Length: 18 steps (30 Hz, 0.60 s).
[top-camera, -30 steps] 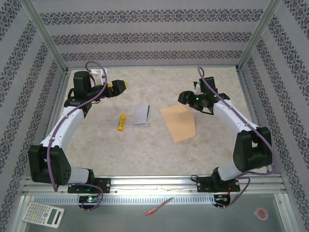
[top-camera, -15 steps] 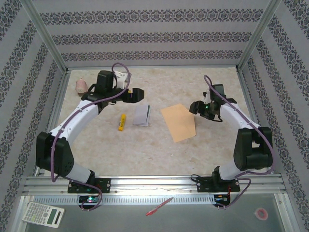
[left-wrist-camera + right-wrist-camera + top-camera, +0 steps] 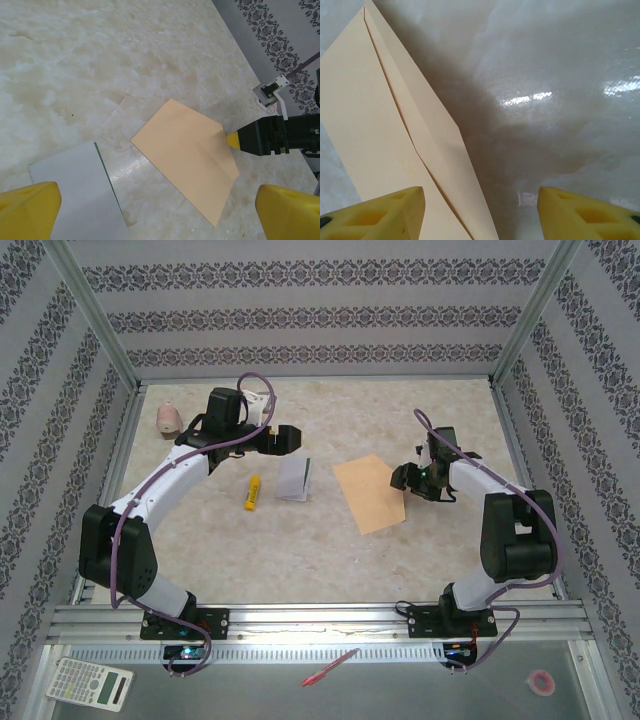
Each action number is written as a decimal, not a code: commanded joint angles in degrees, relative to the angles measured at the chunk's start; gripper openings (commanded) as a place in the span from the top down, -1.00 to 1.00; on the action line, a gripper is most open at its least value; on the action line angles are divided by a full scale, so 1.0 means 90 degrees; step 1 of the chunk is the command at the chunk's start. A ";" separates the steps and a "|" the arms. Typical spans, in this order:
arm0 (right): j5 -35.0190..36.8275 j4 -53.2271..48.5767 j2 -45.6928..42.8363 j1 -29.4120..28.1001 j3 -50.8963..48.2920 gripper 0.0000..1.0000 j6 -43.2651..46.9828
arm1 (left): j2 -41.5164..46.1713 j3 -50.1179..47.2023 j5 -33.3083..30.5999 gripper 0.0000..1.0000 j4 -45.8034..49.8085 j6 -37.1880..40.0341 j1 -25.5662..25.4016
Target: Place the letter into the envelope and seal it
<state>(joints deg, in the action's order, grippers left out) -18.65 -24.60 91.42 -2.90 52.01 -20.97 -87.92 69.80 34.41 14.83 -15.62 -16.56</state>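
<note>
The tan envelope (image 3: 370, 493) lies flat mid-table, with its flap side to the right. The letter (image 3: 293, 480) lies just left of it, white side up with a thin green edge showing. My left gripper (image 3: 288, 438) hovers open behind the letter. In the left wrist view the letter (image 3: 75, 195) and the envelope (image 3: 185, 150) lie below my left gripper (image 3: 160, 220). My right gripper (image 3: 404, 478) is low at the envelope's right edge. In the right wrist view my right gripper (image 3: 482, 215) is open. Its left finger (image 3: 380, 215) is over the envelope (image 3: 375, 125), and its right finger is over bare table.
A yellow glue stick (image 3: 252, 492) lies left of the letter. A pinkish object (image 3: 168, 418) sits at the back left corner. Patterned walls and metal posts close in the table on three sides. A calculator (image 3: 90, 683) and a red pen (image 3: 330, 667) lie below the front rail.
My left arm has swung right, bringing its gripper behind the letter. My right gripper first pulled back to the right, then came down forward to the envelope's right edge, its jaws slightly narrower.
</note>
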 commanded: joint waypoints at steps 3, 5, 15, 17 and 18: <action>0.0037 0.0271 0.0188 -0.0144 -0.0105 -0.09 0.0032 | -0.0008 0.0195 0.0038 -0.99 0.0043 0.0016 -0.0057; 0.0023 0.0323 0.0228 -0.0181 -0.0115 0.02 0.0016 | -0.0013 0.0194 0.0035 -0.99 0.0051 0.0024 -0.0055; 0.0088 0.0437 0.0386 -0.0303 -0.0115 0.48 -0.0032 | 0.0020 0.0185 0.0043 -0.99 0.0084 0.0041 -0.0057; 0.0119 0.0476 0.0382 -0.0337 -0.0141 0.60 -0.0063 | 0.0005 0.0184 0.0035 -0.99 0.0095 0.0055 -0.0060; 0.0144 0.0487 0.0365 -0.0351 -0.0152 0.66 -0.0089 | 0.0004 0.0184 0.0039 -0.99 0.0091 0.0056 -0.0056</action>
<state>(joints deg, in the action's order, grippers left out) -18.44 -20.80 94.35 -5.17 51.46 -21.12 -87.92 69.80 34.41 14.83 -15.62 -16.56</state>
